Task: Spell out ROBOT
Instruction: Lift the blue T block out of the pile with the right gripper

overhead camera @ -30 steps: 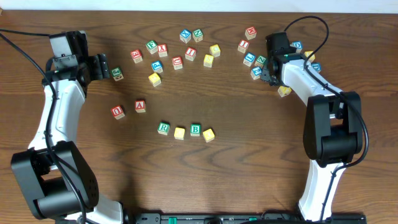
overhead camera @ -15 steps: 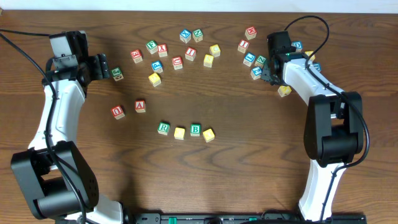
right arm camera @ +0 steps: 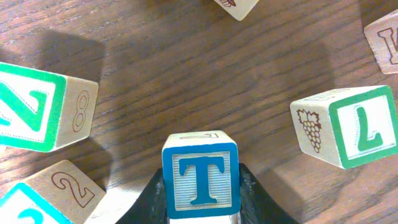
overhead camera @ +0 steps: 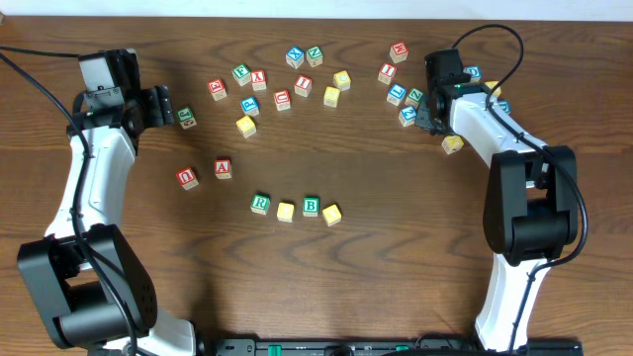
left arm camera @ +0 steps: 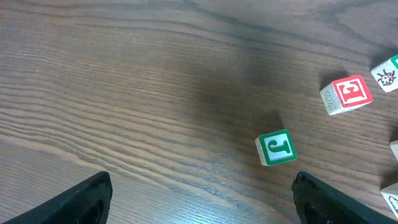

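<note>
A row stands at the front middle of the table: green R cube, yellow cube, green B cube, yellow cube. My right gripper sits among the cubes at the back right. In the right wrist view it is shut on the blue T cube, letter face up, just over the wood. My left gripper is at the back left, open and empty. Its fingers stand wide apart, with a green J cube just ahead of them.
Red A cube and a red-lettered cube lie left of the row. Many loose cubes are scattered along the back. A green N cube and a green L cube flank the held T. A yellow cube lies beside the right arm.
</note>
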Available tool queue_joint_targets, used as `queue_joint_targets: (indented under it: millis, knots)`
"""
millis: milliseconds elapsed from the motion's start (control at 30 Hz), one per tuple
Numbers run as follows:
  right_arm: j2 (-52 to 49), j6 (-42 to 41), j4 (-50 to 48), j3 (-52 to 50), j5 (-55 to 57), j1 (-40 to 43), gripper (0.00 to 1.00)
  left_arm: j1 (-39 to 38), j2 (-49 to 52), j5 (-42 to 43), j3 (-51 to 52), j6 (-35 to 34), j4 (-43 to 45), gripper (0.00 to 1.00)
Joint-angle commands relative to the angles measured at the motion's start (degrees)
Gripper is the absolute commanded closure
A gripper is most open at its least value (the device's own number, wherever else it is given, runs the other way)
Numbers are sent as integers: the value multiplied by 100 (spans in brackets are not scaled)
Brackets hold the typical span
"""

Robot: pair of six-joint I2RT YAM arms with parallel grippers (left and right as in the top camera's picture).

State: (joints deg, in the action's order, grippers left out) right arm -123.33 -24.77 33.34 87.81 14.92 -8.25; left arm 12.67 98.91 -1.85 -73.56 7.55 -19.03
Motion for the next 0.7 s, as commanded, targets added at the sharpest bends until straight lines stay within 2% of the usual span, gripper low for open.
queue_joint_targets:
  millis: [0,433,667]
  knots:
    - [-42,20,11,111,37,37,78,17,2,-15,26,35,24,9]
    - [-20,22,24,133,107,37,78,17,2,-15,26,35,26,9]
    - [181,133,332,577,181,33,78,17,2,-15,26,35,26,9]
